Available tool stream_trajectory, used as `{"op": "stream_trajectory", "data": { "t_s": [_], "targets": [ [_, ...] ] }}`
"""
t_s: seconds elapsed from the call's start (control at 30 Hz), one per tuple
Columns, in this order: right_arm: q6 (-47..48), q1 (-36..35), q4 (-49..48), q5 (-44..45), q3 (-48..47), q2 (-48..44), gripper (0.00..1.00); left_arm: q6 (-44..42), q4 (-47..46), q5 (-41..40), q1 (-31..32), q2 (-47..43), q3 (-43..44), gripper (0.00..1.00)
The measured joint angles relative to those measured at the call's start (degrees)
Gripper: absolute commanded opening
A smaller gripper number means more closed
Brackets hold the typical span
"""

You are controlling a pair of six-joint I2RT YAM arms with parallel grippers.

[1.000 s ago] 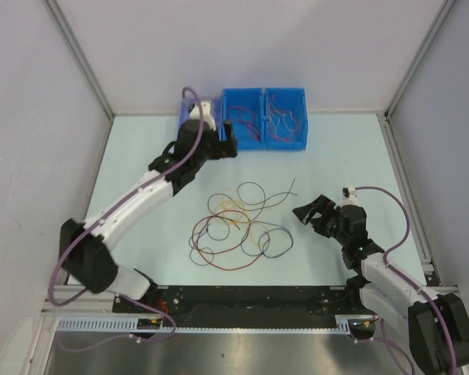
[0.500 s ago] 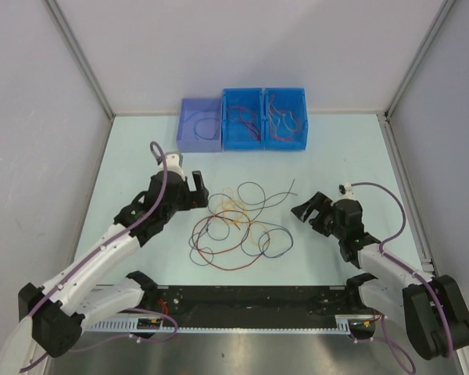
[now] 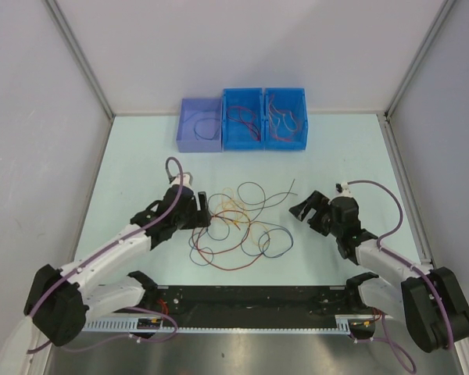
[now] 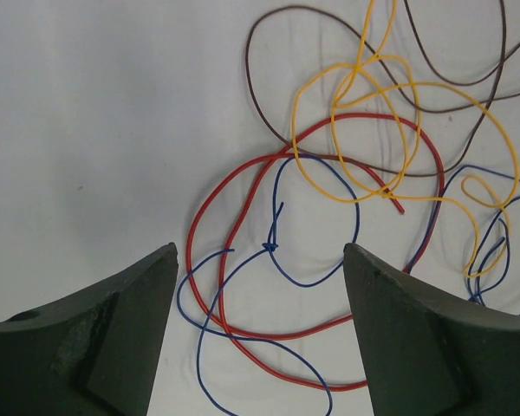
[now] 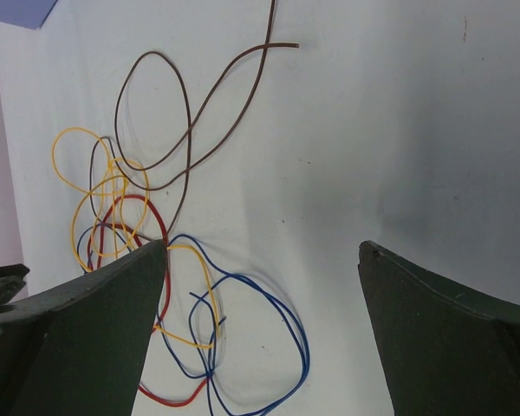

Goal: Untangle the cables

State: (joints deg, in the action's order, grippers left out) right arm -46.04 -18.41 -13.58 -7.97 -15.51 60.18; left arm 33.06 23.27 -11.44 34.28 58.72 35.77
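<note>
The cables (image 3: pixel 238 226) lie in a loose tangle on the table between my two arms: red, yellow, blue and dark brown strands looping over each other. My left gripper (image 3: pixel 205 209) is open at the tangle's left edge. In the left wrist view it (image 4: pixel 258 251) hovers over a red loop (image 4: pixel 210 227) and a blue strand (image 4: pixel 282 260), with nothing gripped. My right gripper (image 3: pixel 303 209) is open just right of the tangle. In the right wrist view it (image 5: pixel 262 245) hangs above a blue loop (image 5: pixel 300 347), and its left finger (image 5: pixel 87 329) hides part of the cables.
At the back stand a purple bin (image 3: pixel 199 144) holding a dark cable and two blue bins (image 3: pixel 253 144) (image 3: pixel 304 117) holding red cables. Grey walls close in the table (image 3: pixel 133 164) on three sides. A brown cable end (image 3: pixel 289 187) reaches toward the right arm.
My left arm has pulled back from the purple bin and come down to the tangle's left edge, its jaws narrowing a little. The right gripper has barely shifted.
</note>
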Motion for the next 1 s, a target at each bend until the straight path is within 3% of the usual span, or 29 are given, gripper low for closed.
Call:
{"op": "stream_trajectory", "data": {
  "t_s": [0.37, 0.83, 0.93, 1.0],
  "targets": [
    [0.0, -0.1, 0.0, 0.0, -0.1, 0.0, 0.96, 0.4, -4.2, 2.8, 1.3, 11.1, -0.4, 0.56],
    [0.0, -0.1, 0.0, 0.0, -0.1, 0.3, 0.96, 1.0, -4.6, 3.3, 2.6, 14.4, -0.4, 0.44],
    [0.0, -0.1, 0.0, 0.0, -0.1, 0.3, 0.96, 1.1, -4.6, 3.3, 2.9, 15.0, -0.4, 0.37],
    [0.0, -0.1, 0.0, 0.0, -0.1, 0.3, 0.96, 1.1, -4.6, 3.3, 3.0, 15.3, -0.3, 0.20]
  ]
}}
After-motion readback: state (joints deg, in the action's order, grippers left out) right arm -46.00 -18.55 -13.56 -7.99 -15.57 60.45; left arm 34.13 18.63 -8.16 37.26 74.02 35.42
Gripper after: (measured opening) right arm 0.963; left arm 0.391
